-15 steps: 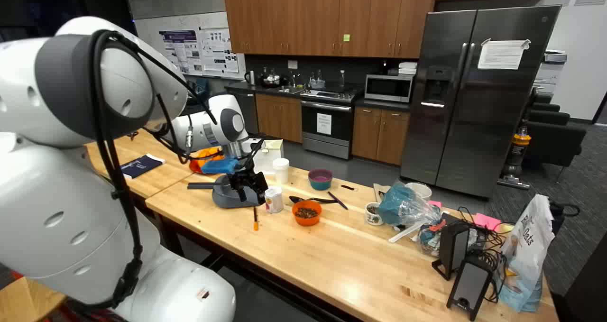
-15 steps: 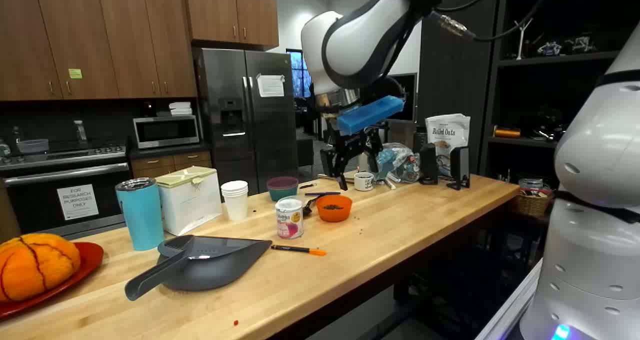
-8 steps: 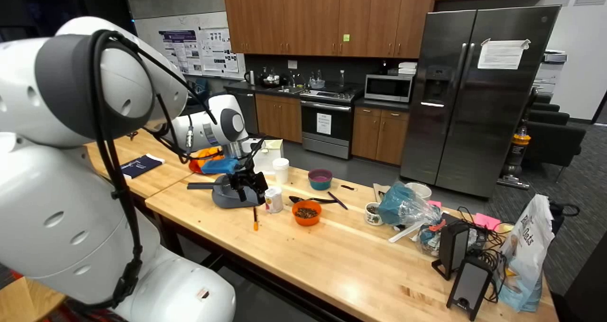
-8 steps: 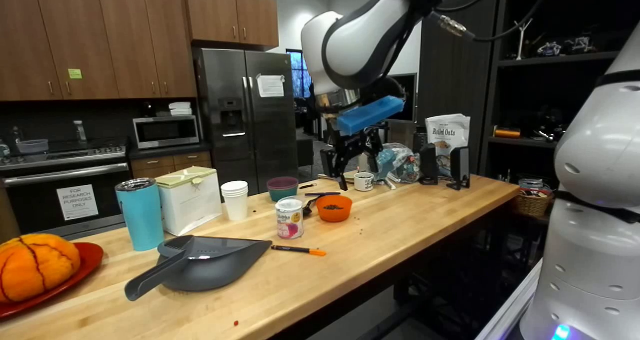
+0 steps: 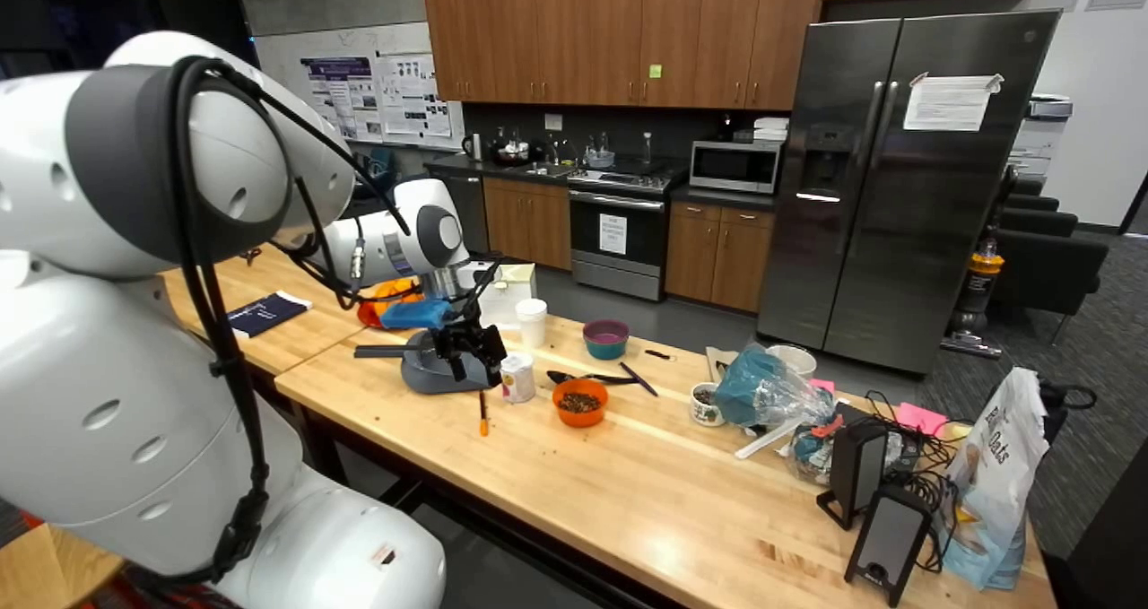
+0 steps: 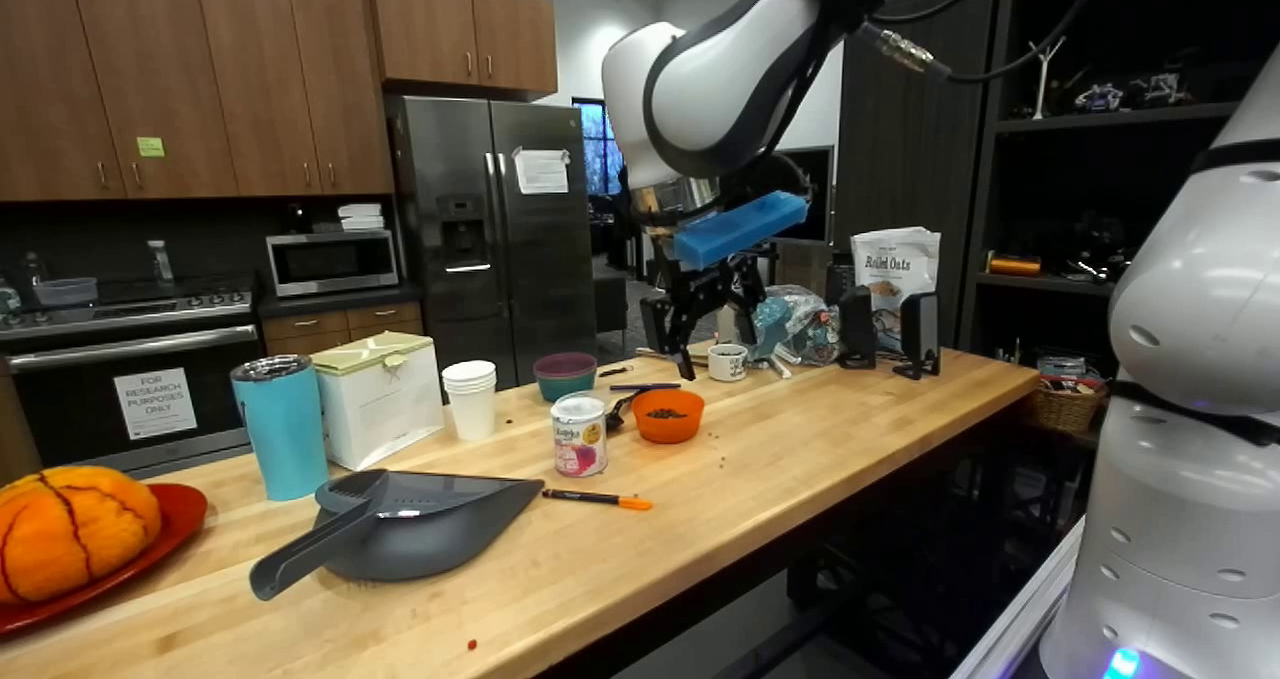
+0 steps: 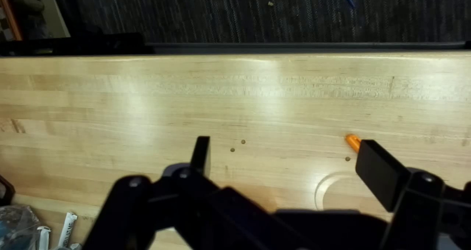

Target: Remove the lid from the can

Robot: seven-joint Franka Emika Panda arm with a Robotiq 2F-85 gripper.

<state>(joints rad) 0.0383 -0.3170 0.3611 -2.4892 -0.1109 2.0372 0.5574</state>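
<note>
In an exterior view, the can [image 6: 578,447] — lid [image 6: 578,407] atop — is seen below and picture-left of the spread pincer [image 6: 717,349].

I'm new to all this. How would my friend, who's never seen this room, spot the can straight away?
In an exterior view, find the long wooden table, then the grey dustpan lying on it. Between the dustpan's tip and the orange bowl stands the can, upright. Unlike the plain white cups nearby, it has coloured printing on its side, pink toward the bottom.
</note>
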